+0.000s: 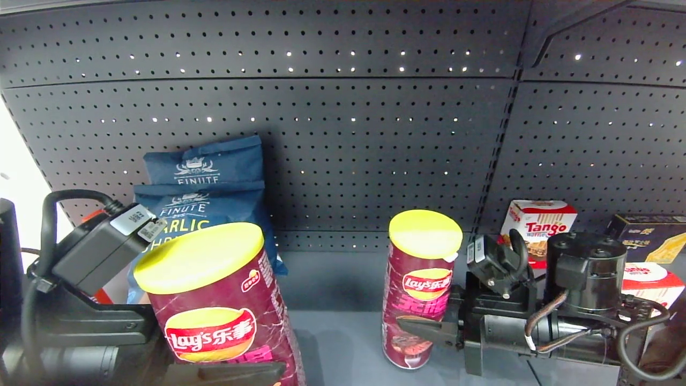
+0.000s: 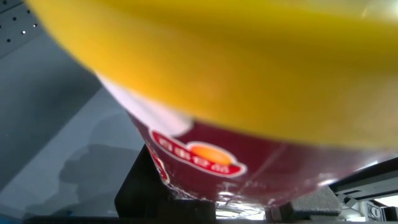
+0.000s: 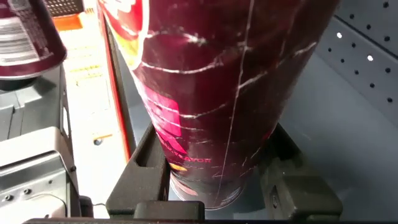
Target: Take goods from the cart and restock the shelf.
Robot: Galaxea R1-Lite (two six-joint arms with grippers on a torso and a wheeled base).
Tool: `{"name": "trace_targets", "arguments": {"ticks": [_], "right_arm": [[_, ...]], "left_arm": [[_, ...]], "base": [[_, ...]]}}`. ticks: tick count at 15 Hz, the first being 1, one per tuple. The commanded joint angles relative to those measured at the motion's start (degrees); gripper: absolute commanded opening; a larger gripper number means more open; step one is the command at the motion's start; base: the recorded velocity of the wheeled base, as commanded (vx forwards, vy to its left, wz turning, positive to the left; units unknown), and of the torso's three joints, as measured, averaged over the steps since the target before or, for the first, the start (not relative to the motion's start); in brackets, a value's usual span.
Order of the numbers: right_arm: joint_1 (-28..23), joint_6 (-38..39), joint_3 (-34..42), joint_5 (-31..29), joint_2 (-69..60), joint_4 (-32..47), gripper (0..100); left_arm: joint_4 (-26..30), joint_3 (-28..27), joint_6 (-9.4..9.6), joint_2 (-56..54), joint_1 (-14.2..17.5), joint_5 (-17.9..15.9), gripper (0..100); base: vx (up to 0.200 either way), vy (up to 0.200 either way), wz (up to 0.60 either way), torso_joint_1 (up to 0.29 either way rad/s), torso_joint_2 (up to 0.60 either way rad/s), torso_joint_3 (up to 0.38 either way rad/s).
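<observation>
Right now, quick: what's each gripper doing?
Left gripper: closed on the left can, held tilted.
Right gripper: closed on the right can, which stands on the shelf.

A shop, by its pegboard-backed shelf (image 1: 332, 284) stocked with chip cans (image 1: 420, 289), snack bags (image 1: 206, 177) (and wafer boxes (image 1: 537, 225))

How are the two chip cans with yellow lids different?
The left can leans sideways; the right can stands straight up on the shelf. The left can is nearer the head camera and looks bigger; the right can looks smaller. Both are dark red with yellow lids, and each sits between jaws: the left gripper and the right gripper.
</observation>
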Motion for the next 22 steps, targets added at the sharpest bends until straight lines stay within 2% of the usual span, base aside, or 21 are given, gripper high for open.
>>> {"name": "trace_targets", "arguments": {"ticks": [1,5,20,21,22], "right_arm": [[1.17,0.29,0.82,-0.81,-0.3,-0.73,0],[1.96,1.43,1.7,-1.07,0.84,-2.92,0],[1.96,1.52,2.49,-1.16,2.86,-2.92,0],[2.05,1.52,2.49,-1.16,2.86,-3.01,100],[1.96,1.52,2.58,-1.16,2.78,-2.92,100]], "left_arm": [[0.05,0.0,-0.02,0.16,-0.08,0.11,0],[0.05,0.0,-0.02,0.16,0.01,0.11,0],[-0.04,0.17,-0.02,0.16,0.09,0.11,0],[-0.04,0.17,-0.02,0.16,0.09,0.11,0],[-0.04,0.17,-0.02,0.16,0.09,0.11,0]], "base": [[0.0,0.0,0.0,0.0,0.0,0.0],[0.0,0.0,0.0,0.0,0.0,0.0],[0.0,0.0,0.0,0.0,0.0,0.0],[0.0,0.0,0.0,0.0,0.0,0.0],[0.0,0.0,0.0,0.0,0.0,0.0]]}}
